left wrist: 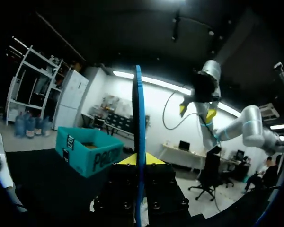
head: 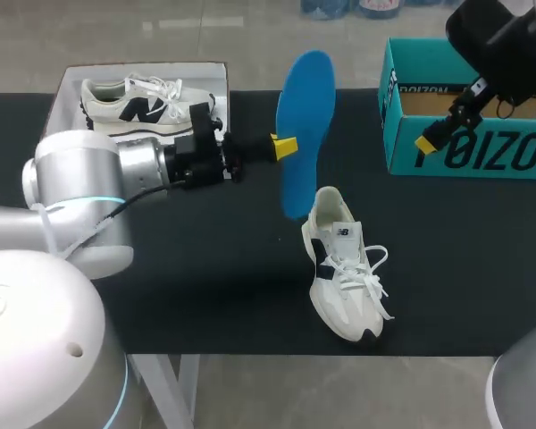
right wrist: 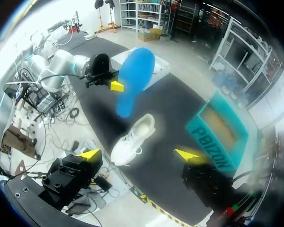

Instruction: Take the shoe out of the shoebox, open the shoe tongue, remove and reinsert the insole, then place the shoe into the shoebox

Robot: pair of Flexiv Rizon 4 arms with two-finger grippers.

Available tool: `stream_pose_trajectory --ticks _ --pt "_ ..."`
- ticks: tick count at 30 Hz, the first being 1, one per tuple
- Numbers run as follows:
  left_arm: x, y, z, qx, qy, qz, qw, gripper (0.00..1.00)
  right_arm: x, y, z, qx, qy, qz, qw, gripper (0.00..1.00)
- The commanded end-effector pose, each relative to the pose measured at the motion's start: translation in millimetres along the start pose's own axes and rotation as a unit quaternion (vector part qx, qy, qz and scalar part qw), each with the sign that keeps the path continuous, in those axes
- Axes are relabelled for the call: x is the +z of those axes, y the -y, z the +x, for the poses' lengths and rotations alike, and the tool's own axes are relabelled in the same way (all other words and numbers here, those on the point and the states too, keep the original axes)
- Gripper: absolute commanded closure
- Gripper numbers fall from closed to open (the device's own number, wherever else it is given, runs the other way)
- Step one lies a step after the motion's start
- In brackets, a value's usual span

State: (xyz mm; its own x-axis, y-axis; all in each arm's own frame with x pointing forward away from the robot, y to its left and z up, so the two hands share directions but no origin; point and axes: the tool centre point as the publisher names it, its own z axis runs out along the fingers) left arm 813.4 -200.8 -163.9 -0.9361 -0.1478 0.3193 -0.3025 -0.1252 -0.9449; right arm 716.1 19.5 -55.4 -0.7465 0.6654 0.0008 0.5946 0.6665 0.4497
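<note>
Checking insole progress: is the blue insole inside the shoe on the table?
No, the left gripper holds the insole in the air, outside the shoe.

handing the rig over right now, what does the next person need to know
Left gripper: shut on the blue insole, held on edge in the air above the table.
Right gripper: open, empty, high in the air on the near side of the teal shoebox.
Shoe: on the table, outside the shoebox.
Done: shoe out, insole removed.
Left: reinsert the insole, put the shoe into the shoebox.
</note>
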Motion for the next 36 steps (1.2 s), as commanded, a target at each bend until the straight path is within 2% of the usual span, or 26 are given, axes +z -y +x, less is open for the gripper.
stream_pose_trajectory --ticks 1,25,27,29,31,34,36 --pt "-0.3 8.6 -0.7 0.025 0.019 -0.012 0.999 1.0 1.2 -3.4 -0.9 0.001 -0.001 0.003 1.0 0.0" --pt "-0.3 8.6 -0.7 0.025 0.019 -0.012 0.999 1.0 1.2 -3.4 -0.9 0.001 -0.001 0.003 1.0 0.0" --pt "-3.8 18.3 1.9 0.155 0.025 -0.036 0.987 1.0 1.2 -3.4 -0.9 0.001 -0.001 0.003 1.0 0.0" --pt "-9.4 25.8 10.7 0.24 0.03 -0.016 0.97 1.0 1.2 -3.4 -0.9 0.001 -0.001 0.003 1.0 0.0" --pt "-11.9 26.9 20.3 0.316 0.011 -0.051 0.947 1.0 1.2 -3.4 -0.9 0.001 -0.001 0.003 1.0 0.0" --pt "-17.7 23.3 29.7 0.385 -0.004 -0.069 0.92 1.0 1.2 -3.4 -0.9 0.001 -0.001 0.003 1.0 0.0" --pt "-23.5 22.5 34.9 0.411 0.002 -0.059 0.91 1.0 1.2 -3.4 -0.9 0.001 -0.001 0.003 1.0 0.0"
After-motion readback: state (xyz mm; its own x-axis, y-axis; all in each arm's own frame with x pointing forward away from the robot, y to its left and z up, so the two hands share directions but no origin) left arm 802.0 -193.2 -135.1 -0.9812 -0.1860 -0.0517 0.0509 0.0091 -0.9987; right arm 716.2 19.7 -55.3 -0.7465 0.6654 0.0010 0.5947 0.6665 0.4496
